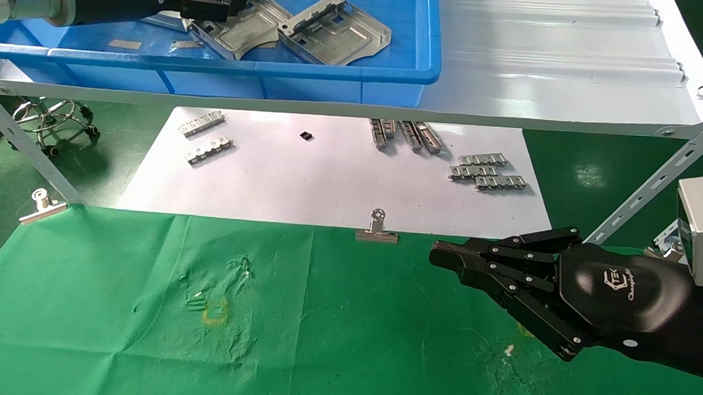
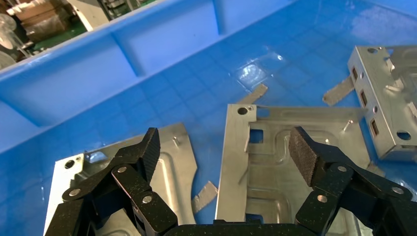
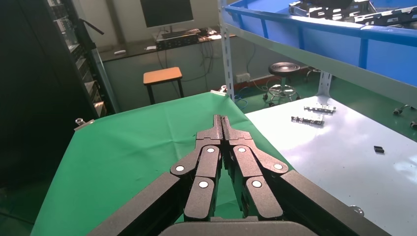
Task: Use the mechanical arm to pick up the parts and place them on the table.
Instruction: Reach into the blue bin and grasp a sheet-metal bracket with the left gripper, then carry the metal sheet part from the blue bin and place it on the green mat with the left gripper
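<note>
Left gripper (image 2: 228, 152) upper left in head view, fingers spread over stamped plates (image 2: 290, 162) in blue bin (image 1: 345, 72). Right gripper (image 1: 444, 255) lower right above green cloth (image 1: 145, 307), fingers pressed together.

Parts (image 1: 335, 33) were shiny silver, bin (image 1: 333, 75) bright blue. Table (image 1: 321, 338) cloth was green with a faint yellow mark; paper sheet (image 1: 304, 183) white. Both grippers were black.

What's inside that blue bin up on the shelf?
The blue bin holds shiny metal plates and a few strips of grey tape. The left gripper hangs open over two plates, and its fingers hide the plates' nearer edges.
</note>
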### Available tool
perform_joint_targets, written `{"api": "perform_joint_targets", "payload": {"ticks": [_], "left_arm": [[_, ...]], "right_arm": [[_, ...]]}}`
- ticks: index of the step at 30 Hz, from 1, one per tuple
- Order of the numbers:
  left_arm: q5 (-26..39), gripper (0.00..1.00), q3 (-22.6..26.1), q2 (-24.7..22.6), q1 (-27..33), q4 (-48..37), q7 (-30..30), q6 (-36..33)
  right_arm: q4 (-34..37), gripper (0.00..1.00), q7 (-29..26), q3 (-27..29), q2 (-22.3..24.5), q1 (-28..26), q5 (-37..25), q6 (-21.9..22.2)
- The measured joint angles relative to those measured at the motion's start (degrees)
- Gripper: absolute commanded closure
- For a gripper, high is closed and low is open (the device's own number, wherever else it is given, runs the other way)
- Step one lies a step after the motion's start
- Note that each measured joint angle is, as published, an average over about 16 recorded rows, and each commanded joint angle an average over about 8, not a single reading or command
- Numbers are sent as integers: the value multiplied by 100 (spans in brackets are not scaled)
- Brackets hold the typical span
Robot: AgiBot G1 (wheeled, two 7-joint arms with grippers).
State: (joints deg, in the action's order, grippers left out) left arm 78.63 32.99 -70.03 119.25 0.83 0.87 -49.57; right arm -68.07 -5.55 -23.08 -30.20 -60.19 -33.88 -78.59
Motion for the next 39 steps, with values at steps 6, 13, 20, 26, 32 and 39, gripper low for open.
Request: {"api": "perform_joint_targets", "payload": {"ticks": [6, 13, 20, 26, 32, 39], "left_arm": [[67, 100, 47, -47, -20, -64, 3, 63], [103, 100, 72, -92, -60, -96, 6, 193], [110, 100, 77, -95, -84, -103, -1, 244], [103, 100, 73, -65, -80, -93, -7, 208], [97, 100, 69, -28, -58, -77, -4, 138], [49, 100, 36, 24, 17, -23, 28, 7]], "right_arm": [[0, 100, 0, 0, 0, 0, 0, 0], [0, 100, 0, 0, 0, 0, 0, 0], [0, 100, 0, 0, 0, 0, 0, 0], [0, 100, 0, 0, 0, 0, 0, 0], [0, 100, 0, 0, 0, 0, 0, 0], [0, 100, 0, 0, 0, 0, 0, 0]]}}
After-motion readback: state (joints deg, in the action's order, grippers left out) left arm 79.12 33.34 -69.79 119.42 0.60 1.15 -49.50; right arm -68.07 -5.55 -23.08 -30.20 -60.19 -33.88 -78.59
